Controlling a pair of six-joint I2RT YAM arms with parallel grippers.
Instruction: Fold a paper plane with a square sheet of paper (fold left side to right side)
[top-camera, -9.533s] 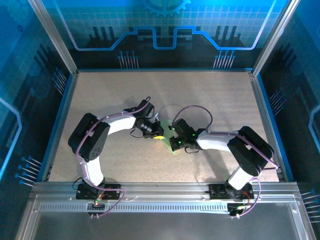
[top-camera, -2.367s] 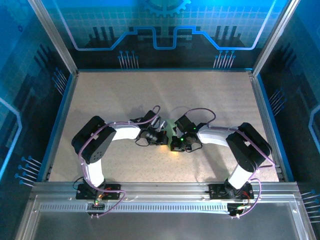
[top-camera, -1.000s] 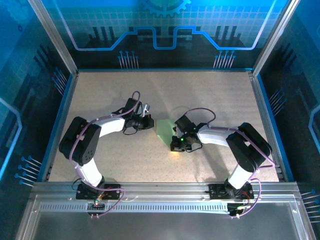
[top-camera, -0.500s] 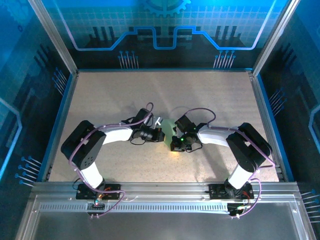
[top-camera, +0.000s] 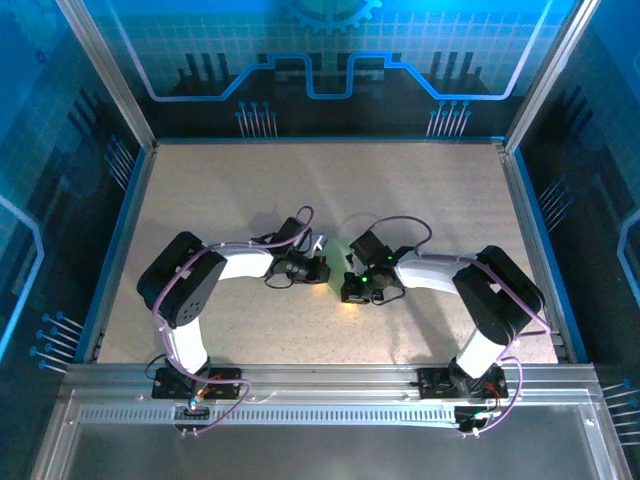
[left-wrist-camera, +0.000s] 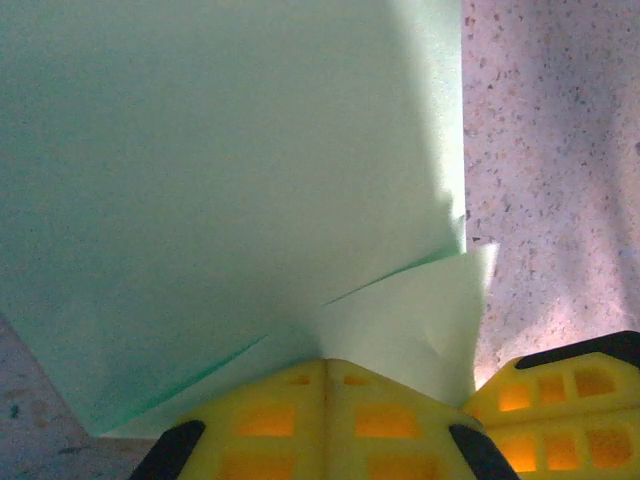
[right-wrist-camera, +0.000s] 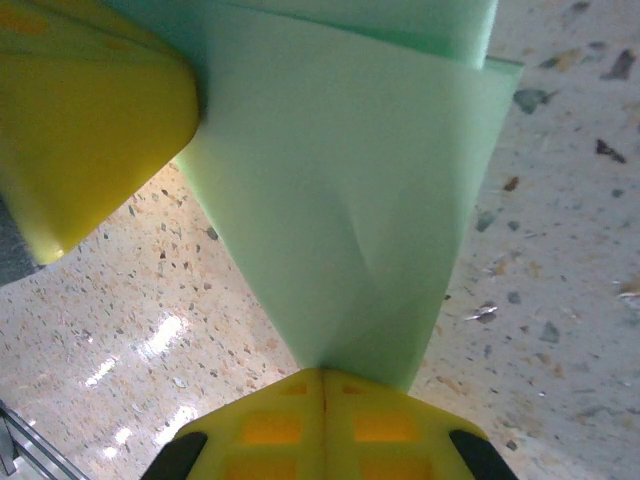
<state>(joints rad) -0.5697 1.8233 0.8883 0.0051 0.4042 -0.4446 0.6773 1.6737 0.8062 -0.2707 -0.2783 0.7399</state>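
Brought inward since a second ago, left tool (left-wrist-camera: 325, 365); square sheet of paper (left-wrist-camera: 220, 180) clenched by it and right tool (right-wrist-camera: 322, 375) near surface (top-camera: 420, 200) centre, tearing risked under opposed pulls.

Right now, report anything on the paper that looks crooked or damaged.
The green paper is pinched by the left gripper and the right gripper, and its layers do not line up: a lower flap sticks out past the top layer's edge. A shallow buckle runs up from the right gripper.

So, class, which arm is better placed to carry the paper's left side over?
Probably left: the left pincer grips the green sheet from that side, while the right pincer anchors the other.
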